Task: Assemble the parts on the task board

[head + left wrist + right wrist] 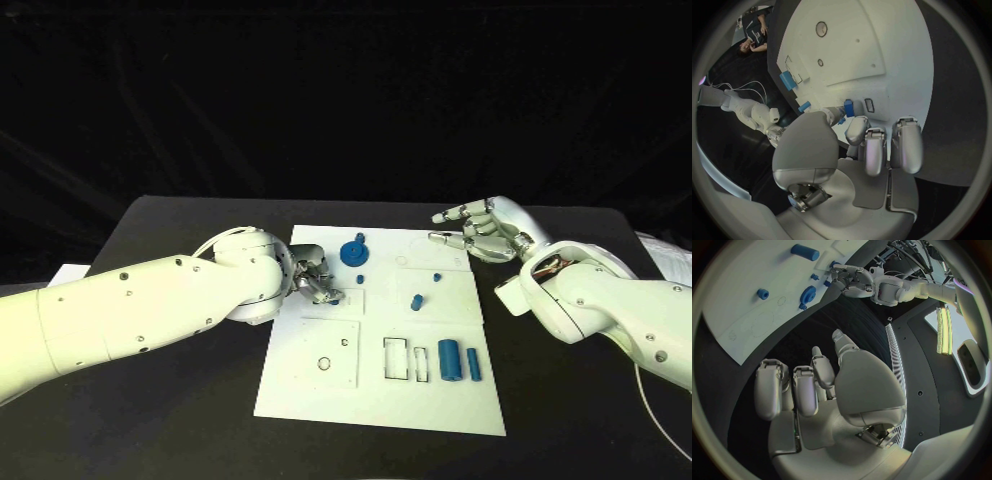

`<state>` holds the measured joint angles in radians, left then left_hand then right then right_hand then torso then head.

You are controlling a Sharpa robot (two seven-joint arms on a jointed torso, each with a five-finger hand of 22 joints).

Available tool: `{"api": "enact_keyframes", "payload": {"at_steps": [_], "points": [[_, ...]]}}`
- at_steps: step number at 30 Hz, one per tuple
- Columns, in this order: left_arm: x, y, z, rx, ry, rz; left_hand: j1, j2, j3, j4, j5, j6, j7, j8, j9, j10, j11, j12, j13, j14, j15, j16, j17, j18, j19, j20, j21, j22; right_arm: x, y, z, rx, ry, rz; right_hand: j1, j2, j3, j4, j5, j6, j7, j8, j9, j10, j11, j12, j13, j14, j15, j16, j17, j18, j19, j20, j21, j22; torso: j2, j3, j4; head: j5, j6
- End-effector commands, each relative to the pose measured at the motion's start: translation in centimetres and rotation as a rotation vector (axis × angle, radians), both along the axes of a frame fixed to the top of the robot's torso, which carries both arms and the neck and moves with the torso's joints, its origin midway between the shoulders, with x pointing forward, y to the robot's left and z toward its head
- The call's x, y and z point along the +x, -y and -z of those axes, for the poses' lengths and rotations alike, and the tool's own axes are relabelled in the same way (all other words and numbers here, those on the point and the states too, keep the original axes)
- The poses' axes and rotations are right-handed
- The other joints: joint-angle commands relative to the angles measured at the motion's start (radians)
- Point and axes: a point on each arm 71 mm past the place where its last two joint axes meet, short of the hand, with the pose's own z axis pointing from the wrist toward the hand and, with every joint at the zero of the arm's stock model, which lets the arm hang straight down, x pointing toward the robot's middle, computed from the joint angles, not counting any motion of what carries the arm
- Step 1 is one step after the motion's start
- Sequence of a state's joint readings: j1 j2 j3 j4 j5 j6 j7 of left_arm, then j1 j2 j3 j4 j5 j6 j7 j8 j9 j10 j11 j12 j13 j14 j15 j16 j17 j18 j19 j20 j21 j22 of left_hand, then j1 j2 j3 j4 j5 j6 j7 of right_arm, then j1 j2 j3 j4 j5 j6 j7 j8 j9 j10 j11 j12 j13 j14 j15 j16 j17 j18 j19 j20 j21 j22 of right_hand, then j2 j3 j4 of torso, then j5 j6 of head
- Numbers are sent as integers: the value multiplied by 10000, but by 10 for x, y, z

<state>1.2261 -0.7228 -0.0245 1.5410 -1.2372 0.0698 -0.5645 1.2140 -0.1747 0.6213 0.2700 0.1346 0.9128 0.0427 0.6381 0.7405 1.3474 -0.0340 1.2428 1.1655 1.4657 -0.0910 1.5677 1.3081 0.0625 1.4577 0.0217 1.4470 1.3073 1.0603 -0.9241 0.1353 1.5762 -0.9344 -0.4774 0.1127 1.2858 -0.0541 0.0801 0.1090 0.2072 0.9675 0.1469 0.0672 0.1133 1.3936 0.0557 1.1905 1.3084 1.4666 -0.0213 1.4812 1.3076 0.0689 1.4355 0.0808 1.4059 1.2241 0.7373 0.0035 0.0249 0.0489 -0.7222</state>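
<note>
The white task board lies in the middle of the black table. My left hand is over the board's left edge and pinches a small blue part at its fingertips. In the left wrist view that part sits just beside a small rectangular slot. My right hand hovers open by the board's far right corner, holding nothing. A blue gear stands at the far middle of the board and also appears in the right wrist view.
A small blue peg stands mid-board. A blue cylinder and a slim blue bar lie near the front right, beside two outlined rectangular slots. A round hole marks the front left of the board.
</note>
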Motion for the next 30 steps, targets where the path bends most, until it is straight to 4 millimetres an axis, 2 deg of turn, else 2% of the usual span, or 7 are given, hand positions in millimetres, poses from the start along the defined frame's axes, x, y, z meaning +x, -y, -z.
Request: {"api": "enact_keyframes", "payload": {"at_steps": [1, 8, 12, 16, 20, 25, 30], "points": [[-3, -1, 8, 248, -628, -67, 15, 79, 1254, -1178, -36, -8, -91, 22, -7, 81, -16, 16, 7, 1051, 8, 31, 2627, -129, 66, -3, 16, 406, 0, -1, 1, -88, -80, -136, 7, 124, -70, 17, 18, 72, -28, 67, 15, -68, -4, -62, 82, 720, -2, -44, 1252, 0, -53, 4, -52, -25, 4, -1, -3, 14, 1], [-2, 1, 8, 247, -649, -102, -157, -28, 1161, -1162, -84, 46, -118, 34, 24, 124, -29, 75, 70, 1051, -2, 31, 2627, -141, 103, -8, 42, 461, 0, -1, 2, -94, -107, -142, 7, 124, -70, 17, 18, 72, -28, 67, 15, -68, -4, -62, 82, 720, -2, -44, 1252, 0, -53, 4, -52, -25, 0, 4, -5, 17, -11], [0, 3, 9, 350, -689, -179, -630, -96, 740, -891, -124, 170, -144, 30, 44, 149, -48, 115, 103, 1051, -15, 31, 2627, -151, 135, -19, 60, 509, 0, -2, 2, -94, -128, -164, 3, 127, -76, 21, 15, 70, -28, 65, 14, -78, -3, -83, 68, 719, -2, -49, 1246, 4, -61, 4, -62, -45, 7, 9, -9, 41, -8], [2, 5, 10, 377, -831, -236, -929, -118, 235, -703, -116, 302, -195, -5, 44, 182, -87, 172, 166, 1051, -48, 31, 2627, -150, 145, -42, 50, 515, 0, -3, 3, -92, -157, -200, 15, 133, -79, 17, 31, 65, -28, 60, 14, -101, -4, -123, 41, 712, -3, -69, 1220, 12, -80, 4, -86, -89, 14, 13, -39, 76, 15], [3, 6, 11, 326, -1025, -261, -1015, -146, -99, -651, -114, 407, -225, -36, 36, 226, -111, 221, 222, 1051, -71, 31, 2627, -147, 144, -65, 34, 507, 0, -3, 2, -85, -145, -229, 47, 149, -84, 6, 83, 61, -28, 55, 14, -130, -5, -170, 9, 706, -4, -90, 1196, 17, -92, 3, -103, -117, 3, 6, -6, 7, 29], [5, 8, 10, 359, -1128, -251, -1109, -163, -550, -554, -106, 537, -254, -97, 12, 293, -138, 294, 317, 1051, -93, 31, 2627, -151, 157, -88, 31, 526, 0, -4, 2, -66, -119, -261, 61, 158, -85, 1, 111, 61, -28, 53, 15, -146, -6, -196, -9, 700, -5, -108, 1173, 21, -102, 2, -116, -138, 5, 18, -10, 47, -14], [7, 7, 10, 394, -1137, -282, -1159, -133, -891, -452, -104, 623, -267, -147, -3, 335, -150, 337, 377, 1051, -104, 31, 2627, -154, 170, -102, 32, 547, -1, -5, 2, -60, -111, -267, 78, 161, -84, -8, 126, 59, -28, 51, 15, -147, -7, -195, -9, 702, -5, -104, 1181, 23, -105, 2, -120, -145, 5, 10, -7, 33, -6]]}}
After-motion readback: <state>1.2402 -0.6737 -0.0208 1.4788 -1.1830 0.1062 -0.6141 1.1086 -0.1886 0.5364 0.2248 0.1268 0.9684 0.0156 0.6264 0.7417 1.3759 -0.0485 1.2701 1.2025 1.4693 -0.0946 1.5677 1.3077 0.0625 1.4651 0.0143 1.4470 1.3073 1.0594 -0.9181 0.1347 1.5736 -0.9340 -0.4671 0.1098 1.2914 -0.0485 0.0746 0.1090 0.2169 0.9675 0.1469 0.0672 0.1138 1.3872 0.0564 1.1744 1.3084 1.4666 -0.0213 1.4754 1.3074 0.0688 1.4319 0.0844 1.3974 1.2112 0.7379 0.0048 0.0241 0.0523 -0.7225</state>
